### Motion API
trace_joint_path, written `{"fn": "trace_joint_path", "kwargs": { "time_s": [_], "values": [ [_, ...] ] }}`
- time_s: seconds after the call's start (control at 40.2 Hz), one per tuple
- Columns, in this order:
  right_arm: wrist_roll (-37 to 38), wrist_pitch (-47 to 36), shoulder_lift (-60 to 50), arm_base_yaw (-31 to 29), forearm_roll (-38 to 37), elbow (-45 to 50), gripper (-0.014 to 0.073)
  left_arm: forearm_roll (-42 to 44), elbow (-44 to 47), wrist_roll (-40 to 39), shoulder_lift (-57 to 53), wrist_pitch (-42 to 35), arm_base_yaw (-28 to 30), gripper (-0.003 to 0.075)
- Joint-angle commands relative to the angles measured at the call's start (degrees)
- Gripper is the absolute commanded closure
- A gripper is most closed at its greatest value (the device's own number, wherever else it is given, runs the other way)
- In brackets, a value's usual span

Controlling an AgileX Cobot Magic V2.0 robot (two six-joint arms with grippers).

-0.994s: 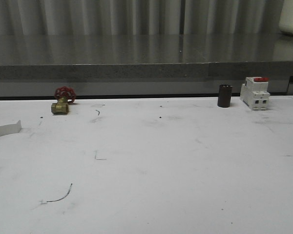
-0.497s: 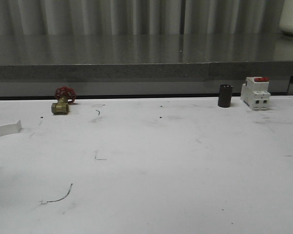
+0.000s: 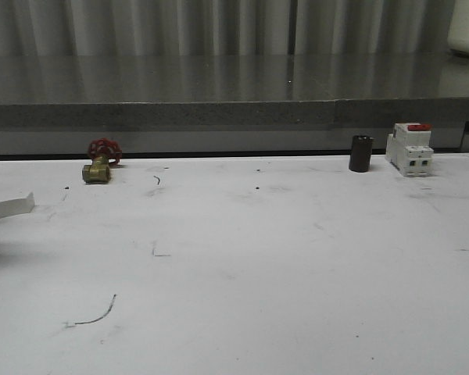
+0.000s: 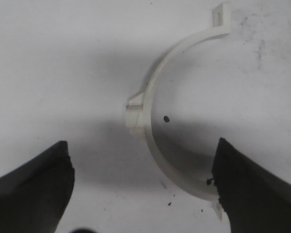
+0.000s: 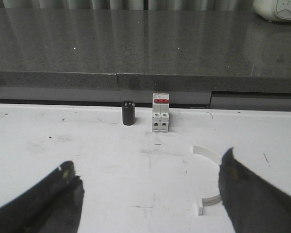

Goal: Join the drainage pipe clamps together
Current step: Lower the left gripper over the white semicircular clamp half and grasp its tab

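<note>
1. Where the white table (image 3: 258, 258) ends, a grey stone ledge (image 3: 219, 113) and corrugated wall rise.
2. Left gripper (image 4: 143, 187), fingers spread, hangs over one half-ring clamp (image 4: 153, 116) lying flat.
3. Right gripper (image 5: 150, 196), spread; second clamp (image 5: 211, 179) lies near the breaker block (image 5: 160, 112).

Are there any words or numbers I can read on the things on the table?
None can be read.
White breaker block: any print on its red top is too blurred to read.
Small dark cylinder: no writing shows.
Brass valve with the red wheel: no writing shows.
White clamp half: plain, only dark specks on the table beside it.
</note>
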Motion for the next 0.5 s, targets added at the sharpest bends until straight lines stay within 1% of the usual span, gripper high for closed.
{"fn": "trace_joint_path", "kwargs": {
  "time_s": [0.0,0.199,0.373,0.472],
  "values": [
    [0.1,-4.5,0.9,0.0,0.1,-2.0,0.0001,-0.3,-3.4,-0.5,0.9,-0.8,0.2,0.0174],
    [0.1,-4.5,0.9,0.0,0.1,-2.0,0.0001,-0.4,-6.2,-0.5,5.8,0.8,0.2,0.0174],
    [0.1,-4.5,0.9,0.0,0.1,-2.0,0.0001,-0.4,-7.6,-0.5,8.3,2.4,0.2,0.0174],
    [0.1,-4.5,0.9,0.0,0.1,-1.9,0.0001,-0.4,-8.0,-0.4,9.0,2.0,0.2,0.0183]
  ]
}}
